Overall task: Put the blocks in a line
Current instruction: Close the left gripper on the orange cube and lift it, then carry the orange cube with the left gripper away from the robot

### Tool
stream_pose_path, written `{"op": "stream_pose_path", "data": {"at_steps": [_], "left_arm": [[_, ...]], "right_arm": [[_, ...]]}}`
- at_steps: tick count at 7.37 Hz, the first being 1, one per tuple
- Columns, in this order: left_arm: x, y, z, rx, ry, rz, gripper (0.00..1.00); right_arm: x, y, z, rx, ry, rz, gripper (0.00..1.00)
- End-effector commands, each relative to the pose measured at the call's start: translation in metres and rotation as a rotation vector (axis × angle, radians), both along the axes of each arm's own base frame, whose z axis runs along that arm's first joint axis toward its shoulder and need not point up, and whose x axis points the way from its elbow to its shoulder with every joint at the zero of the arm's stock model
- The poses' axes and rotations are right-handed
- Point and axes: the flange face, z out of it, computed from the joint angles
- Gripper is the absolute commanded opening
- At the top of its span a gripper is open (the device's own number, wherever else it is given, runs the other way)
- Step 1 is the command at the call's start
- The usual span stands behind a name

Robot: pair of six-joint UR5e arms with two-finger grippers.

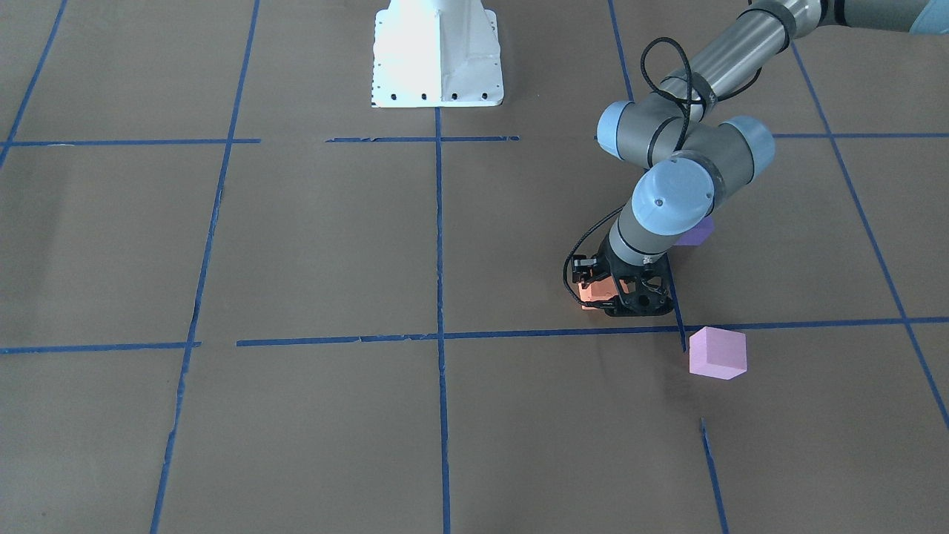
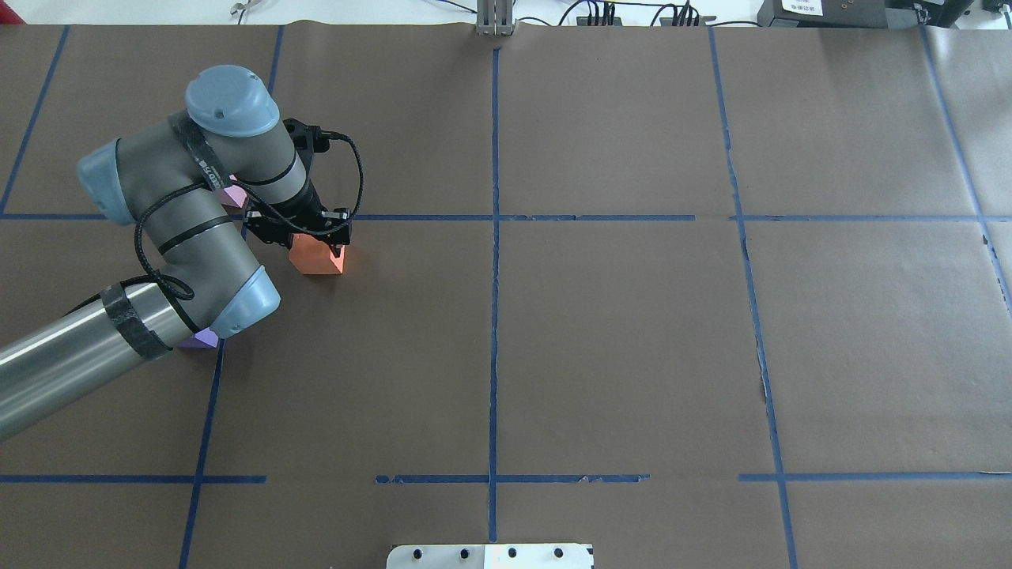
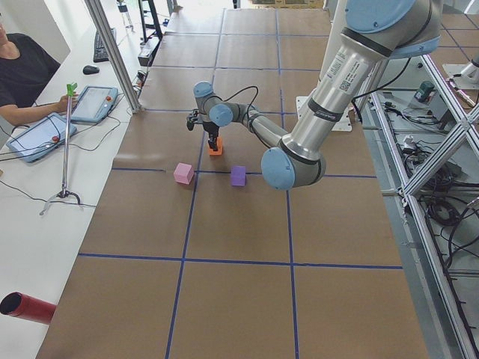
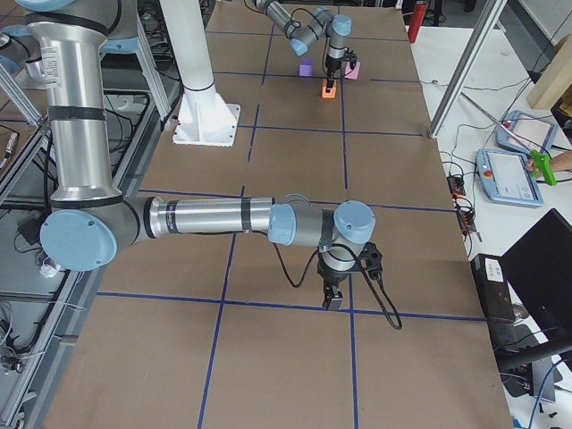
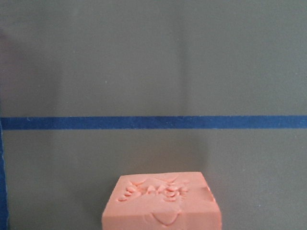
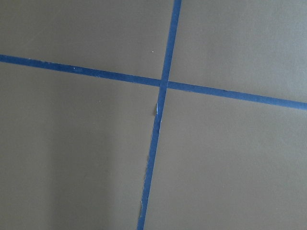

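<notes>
Brown-papered table, blue tape grid. The left gripper appears to pinch the orange block at table level, off to one side of the pink block and purple block. Judging by this, 0 blocks are lined up. Whether the right gripper is spread cannot be told.

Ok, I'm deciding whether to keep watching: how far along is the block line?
Done: nothing yet; the three cubes sit in a triangle, not a line. In hand: the left gripper is at the orange foam cube, jaws at its sides; whether it grips is unclear. Left: getting that cube into line with the pale pink foam cube and the violet-purple foam cube.
</notes>
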Motion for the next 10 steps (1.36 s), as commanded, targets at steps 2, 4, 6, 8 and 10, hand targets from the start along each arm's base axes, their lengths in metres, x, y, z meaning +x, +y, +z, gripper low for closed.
{"op": "stream_pose_path", "data": {"at_steps": [2, 4, 6, 8, 10], "left_arm": [[-0.052, -0.019, -0.020, 0.018, -0.001, -0.049, 0.07], [-0.117, 0.000, -0.073, 0.057, -0.027, -0.027, 0.07], [-0.186, 0.016, -0.108, 0.058, -0.051, -0.070, 0.07], [-0.239, 0.005, -0.086, 0.126, -0.087, -0.015, 0.08], [-0.306, -0.003, -0.031, 0.169, -0.123, 0.036, 0.09]], "right_arm": [[0.000, 0.000, 0.000, 0.000, 0.000, 0.000, 1.00], [0.000, 0.000, 0.000, 0.000, 0.000, 0.000, 1.00], [0.000, 0.000, 0.000, 0.000, 0.000, 0.000, 1.00], [0.000, 0.000, 0.000, 0.000, 0.000, 0.000, 1.00], [0.000, 0.000, 0.000, 0.000, 0.000, 0.000, 1.00]]}}
